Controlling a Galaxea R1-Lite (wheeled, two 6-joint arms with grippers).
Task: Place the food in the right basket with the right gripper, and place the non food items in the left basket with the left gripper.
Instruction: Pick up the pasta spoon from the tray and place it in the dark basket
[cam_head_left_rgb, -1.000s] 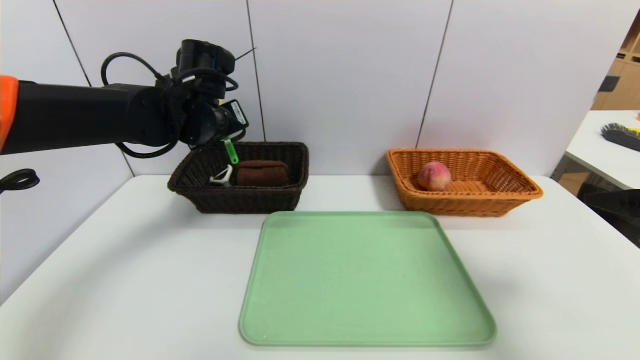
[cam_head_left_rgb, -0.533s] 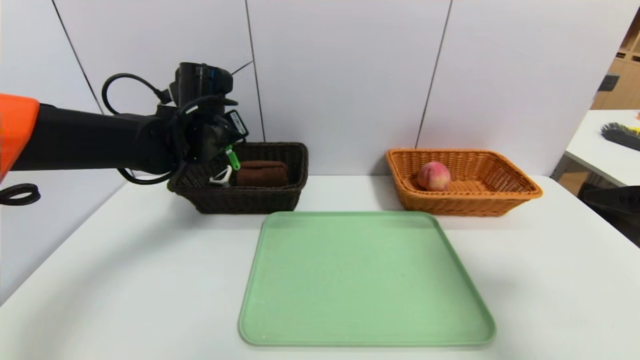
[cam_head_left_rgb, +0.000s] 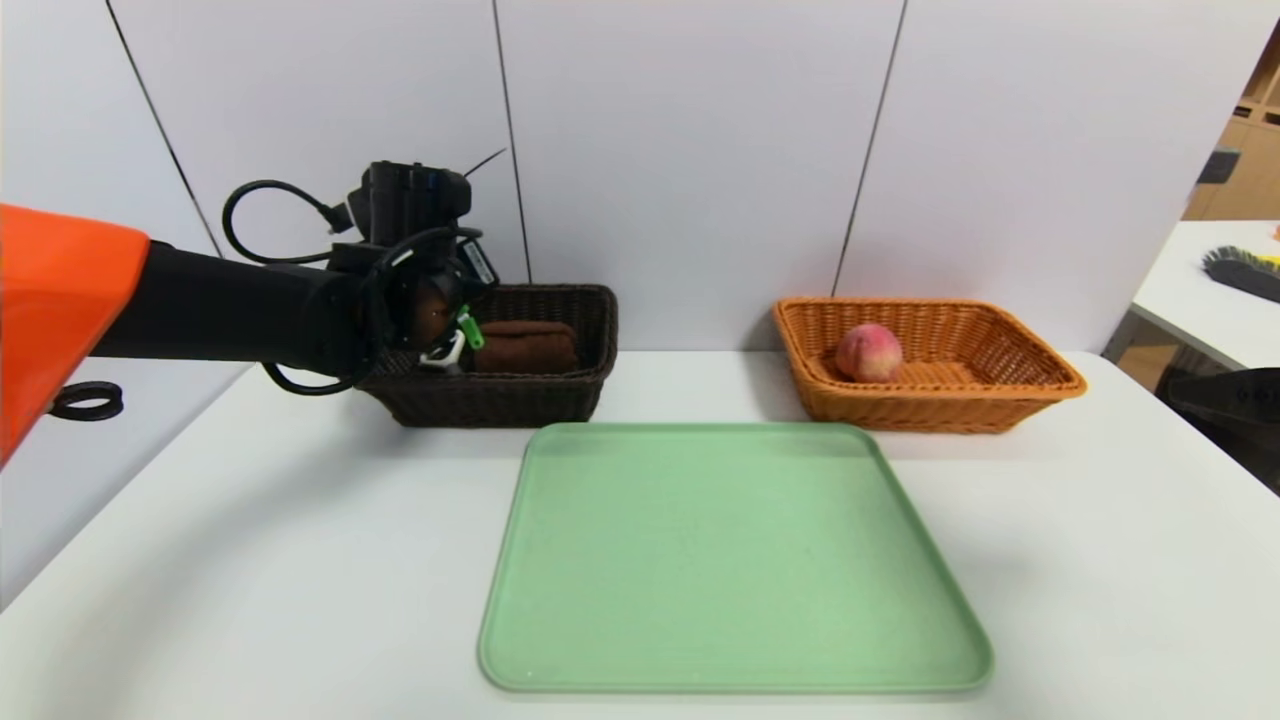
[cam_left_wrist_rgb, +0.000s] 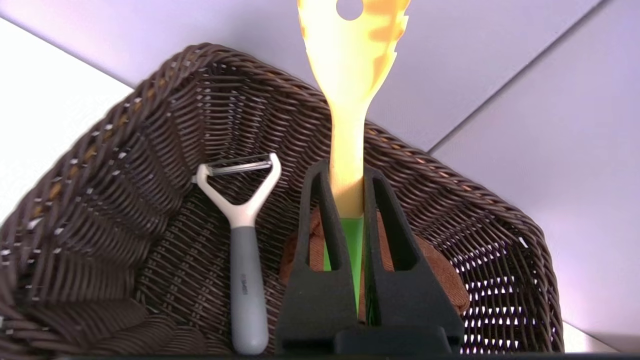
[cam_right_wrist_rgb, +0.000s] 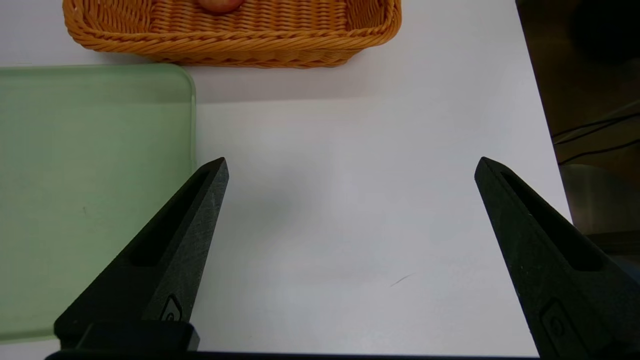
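Your fork (cam_left_wrist_rgb: 347, 135) is the last of 3 non food items yet to be let go, and it is beyond the far left of the tray (cam_head_left_rgb: 735, 560), over the dark basket (cam_head_left_rgb: 500, 402). The left pincer (cam_left_wrist_rgb: 346, 167) is narrow, clamped on the fork near where yellow meets green. What has just changed is height: over the last 1 second your left arm (cam_head_left_rgb: 240, 310) has come down, and the green handle now shows lower, close to the peeler (cam_left_wrist_rgb: 245, 260) and the rolled towel (cam_left_wrist_rgb: 442, 275). For the task, that puts you at the final lowering, with release probably next.

Watch the fork's yellow head: in the left wrist view it overlaps the rim and the wall behind, so it could catch or end up propped on the edge. You may want it further in before you open.

Beyond the tray's far right corner, the orange basket (cam_head_left_rgb: 930, 408) already has the 1 peach (cam_head_left_rgb: 869, 353) in it, unmoved in that second, so the food side looks finished. Your right pincer (cam_right_wrist_rgb: 352, 159) is wide and holds nothing, parked above the desk (cam_right_wrist_rgb: 350, 250) to the right of the tray; it should need no further move.
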